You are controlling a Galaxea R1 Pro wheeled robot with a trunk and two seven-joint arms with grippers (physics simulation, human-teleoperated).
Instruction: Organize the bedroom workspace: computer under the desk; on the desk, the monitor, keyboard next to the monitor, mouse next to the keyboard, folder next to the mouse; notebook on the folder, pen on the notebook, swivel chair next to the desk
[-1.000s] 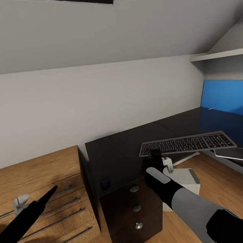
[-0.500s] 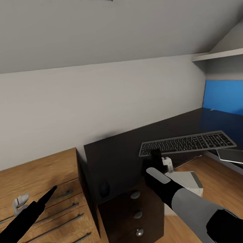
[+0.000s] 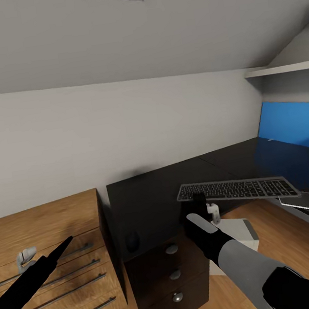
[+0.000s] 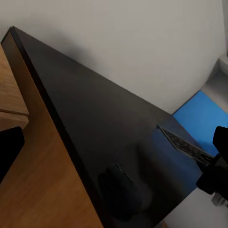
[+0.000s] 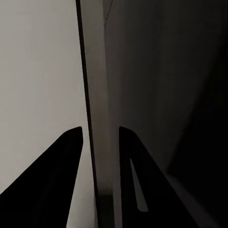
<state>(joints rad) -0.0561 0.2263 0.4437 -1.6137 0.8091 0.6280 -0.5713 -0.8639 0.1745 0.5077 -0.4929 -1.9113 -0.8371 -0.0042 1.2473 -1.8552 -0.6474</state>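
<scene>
One keyboard (image 3: 237, 190) held above the black desk (image 3: 151, 199), the right gripper (image 3: 198, 201) pinching its near edge, jaws closed on the thin slab. One mouse (image 3: 132, 241) sits on the desk's front corner. Three round-knobbed drawers (image 3: 173, 269) below. One wooden dresser (image 3: 45, 248) beside. Left gripper (image 3: 64, 246): jaw state can't be told.

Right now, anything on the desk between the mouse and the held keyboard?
No. In the head view, only bare black desk top lies between the mouse and the keyboard held by the right gripper.
</scene>
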